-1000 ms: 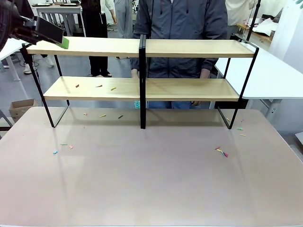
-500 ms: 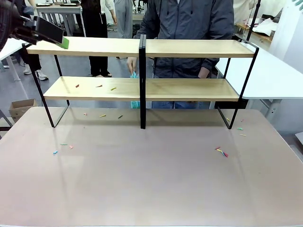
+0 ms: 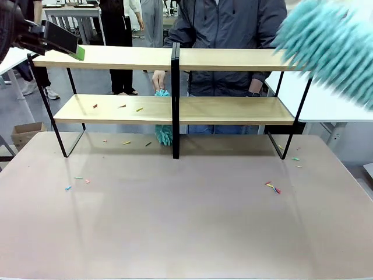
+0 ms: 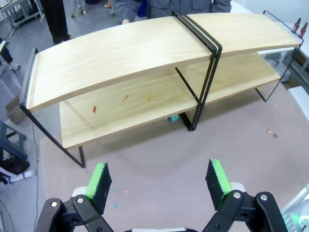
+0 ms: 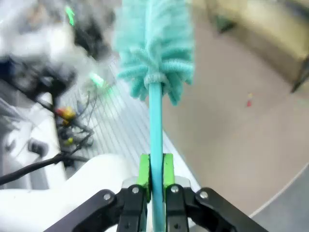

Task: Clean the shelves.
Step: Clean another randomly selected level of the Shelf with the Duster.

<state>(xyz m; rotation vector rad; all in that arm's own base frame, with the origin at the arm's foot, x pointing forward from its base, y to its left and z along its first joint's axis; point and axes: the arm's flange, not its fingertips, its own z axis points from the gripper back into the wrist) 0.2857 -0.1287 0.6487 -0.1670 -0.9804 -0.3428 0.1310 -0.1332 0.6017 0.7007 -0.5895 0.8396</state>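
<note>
The shelves (image 3: 233, 59) stand across the far half of the beige table, two wooden boards on a black frame, and appear from above in the left wrist view (image 4: 125, 53). Small coloured scraps (image 3: 122, 106) lie on the left of the lower board. My left gripper (image 3: 76, 49) hovers open at the top board's left end, its green pads (image 4: 99, 180) wide apart with nothing between them. My right gripper (image 5: 155, 176) is shut on the thin handle of a teal fluffy duster (image 5: 154, 43), which blurs across the upper right of the front view (image 3: 332, 46).
A person in a grey jacket stands behind the shelves, a hand (image 3: 158, 79) holding another teal duster (image 3: 164, 133) that hangs behind the central upright. More scraps lie on the table (image 3: 272, 187) and at the left (image 3: 77, 182). A white table (image 3: 344, 93) adjoins on the right.
My duster has swung into the upper right of the front view. The person's duster has dropped lower behind the central upright. The left gripper has stayed put.
</note>
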